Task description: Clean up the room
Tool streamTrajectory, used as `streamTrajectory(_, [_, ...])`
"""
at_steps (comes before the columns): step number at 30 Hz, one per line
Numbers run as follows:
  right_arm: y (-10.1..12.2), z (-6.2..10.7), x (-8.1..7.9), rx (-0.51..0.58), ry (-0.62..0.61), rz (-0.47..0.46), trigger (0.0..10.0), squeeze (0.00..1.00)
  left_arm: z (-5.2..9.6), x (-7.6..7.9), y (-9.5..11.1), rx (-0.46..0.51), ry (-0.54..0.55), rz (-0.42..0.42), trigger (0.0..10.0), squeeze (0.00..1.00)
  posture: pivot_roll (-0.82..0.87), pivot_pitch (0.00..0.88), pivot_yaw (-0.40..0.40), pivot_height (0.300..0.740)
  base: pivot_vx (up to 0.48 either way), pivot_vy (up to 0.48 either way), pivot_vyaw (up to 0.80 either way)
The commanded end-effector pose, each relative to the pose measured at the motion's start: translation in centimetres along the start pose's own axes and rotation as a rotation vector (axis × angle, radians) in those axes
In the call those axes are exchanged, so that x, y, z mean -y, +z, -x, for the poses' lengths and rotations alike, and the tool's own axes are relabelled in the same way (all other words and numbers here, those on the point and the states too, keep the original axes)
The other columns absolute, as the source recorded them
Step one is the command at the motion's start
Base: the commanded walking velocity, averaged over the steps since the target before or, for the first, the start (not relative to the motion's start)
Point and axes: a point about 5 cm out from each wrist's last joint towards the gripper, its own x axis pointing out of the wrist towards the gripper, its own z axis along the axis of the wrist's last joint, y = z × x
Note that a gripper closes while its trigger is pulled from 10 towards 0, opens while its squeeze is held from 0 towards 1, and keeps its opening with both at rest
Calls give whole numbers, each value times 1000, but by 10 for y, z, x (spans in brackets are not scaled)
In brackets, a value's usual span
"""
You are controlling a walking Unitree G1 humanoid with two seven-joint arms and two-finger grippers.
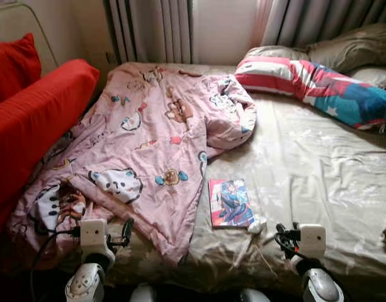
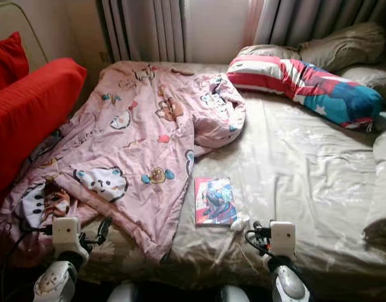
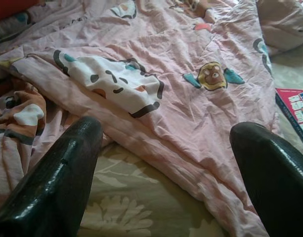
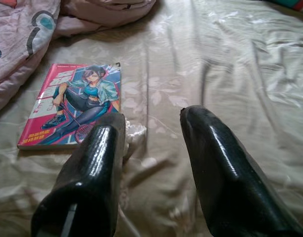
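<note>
**Robot at the foot of an unmade bed, both grippers apart and holding nothing**

The bed [image 1: 318, 163] has a beige sheet with a faint flower pattern. A pink quilt [image 1: 148, 145] printed with cartoon animals lies crumpled over its left half, running from the headboard end down to the near edge, where one corner hangs over. A book [image 1: 230, 202] with a red and blue illustrated cover lies flat on the bare sheet just beside the quilt's right edge, near the foot of the bed. A small white crumpled scrap [image 1: 257, 224] touches the book's near right corner.

At the head of the bed a striped red, white and blue pillow [image 1: 318, 88] lies across the right side, with a beige pillow [image 1: 350, 47] behind it. Grey curtains [image 1: 318, 19] hang behind the bed. On the left, a red cushion [image 1: 35, 126] presses against the quilt, with a second red cushion [image 1: 13, 66] behind it.

The left gripper [image 3: 166, 148] hovers low over the near edge of the bed, its fingers [image 3: 62, 173] spread wide with nothing between them; they face the quilt's hanging corner and a strip of bare sheet. The right gripper [image 4: 151, 128] hangs over the sheet near the foot, its fingers [image 4: 220, 163] also parted and empty. In the right wrist view the book lies just beyond one fingertip, and the white scrap sits beside that same finger.
</note>
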Motion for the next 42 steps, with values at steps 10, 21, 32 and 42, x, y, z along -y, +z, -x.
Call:
streamTrajectory(10, [-2,-1,-1,-18,1,11,10000,0,-2,1,2,-3,-3,5,10000,0,-21,21,-16,636,0,0,0])
streamTrajectory(21, [-5,-1,-2,-41,4,16,10000,0,-1,2,2,-9,-8,8,10000,0,-21,23,-14,636,0,0,0])
streamTrajectory(32, [-8,0,-7,-52,18,6,10000,0,0,2,1,-13,-13,4,10000,0,-27,17,-3,631,0,0,0])
streamTrajectory(42, [-8,1,-7,-39,10,3,10000,0,-3,5,3,-11,-35,-5,10000,0,-28,0,6,603,0,0,0])
